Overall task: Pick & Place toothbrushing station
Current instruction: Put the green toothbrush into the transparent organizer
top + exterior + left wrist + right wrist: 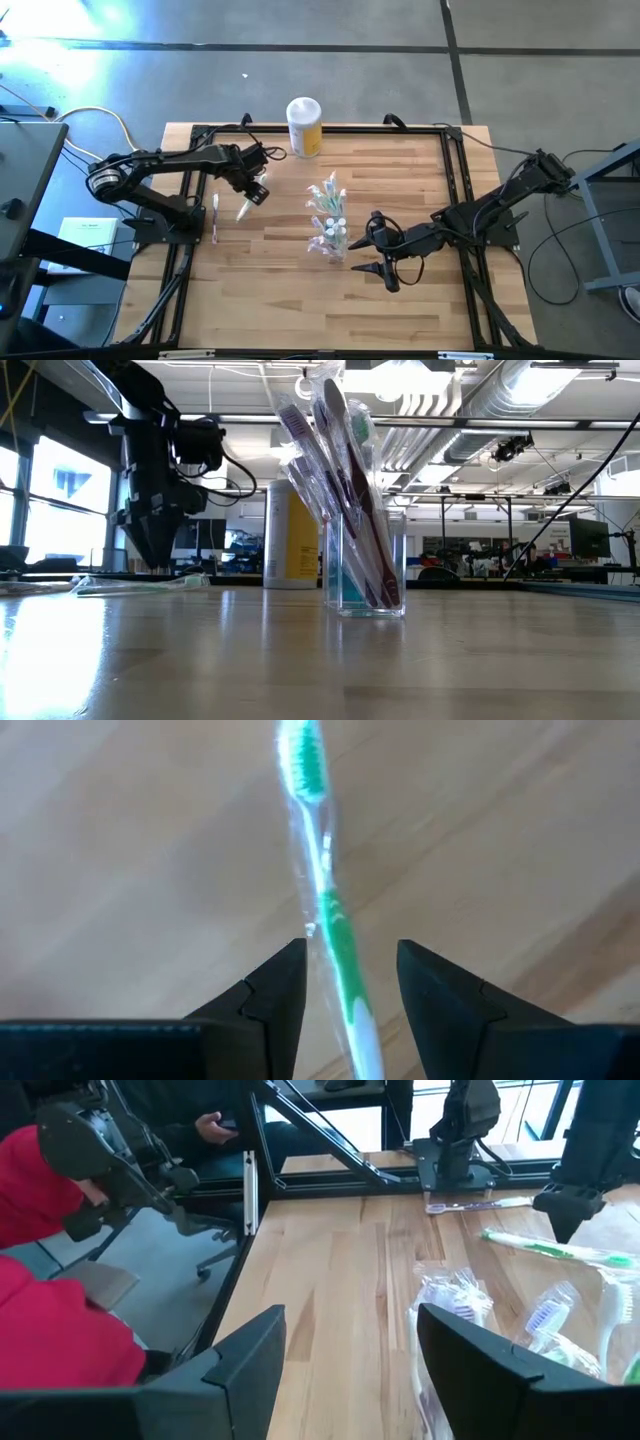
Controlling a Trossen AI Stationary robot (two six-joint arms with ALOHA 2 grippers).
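Toothbrushing station, mid-task. Nearest the front edge of the wooden table (280,300), the right gripper (385,262) waits well higher than the clear cup (337,244) and off to its right, its fingers (250,1360) spread with nothing between them. The cup stands upright near mid-table and already holds a sheaf of wrapped toothbrushes (340,470), whose heads lean and fan outward above the rim because the handles rest on the cup's bottom. Farther back and to the left, the left gripper (250,200) points down at the table over a green toothbrush (330,920) in its clear wrapper. The brush's handle runs between the two dark fingers (275,990), which stand part-way apart on either side of it; no contact with the handle can be seen, so this appears to be the approach to a grasp, not a pinch. A pink-accented toothbrush (215,218) lies flat nearer the left edge, evidently waiting its turn. At the far edge stands the white-lidded yellow canister (304,126), apart from the work. Beyond the table a person in red (50,1280) is partly visible.
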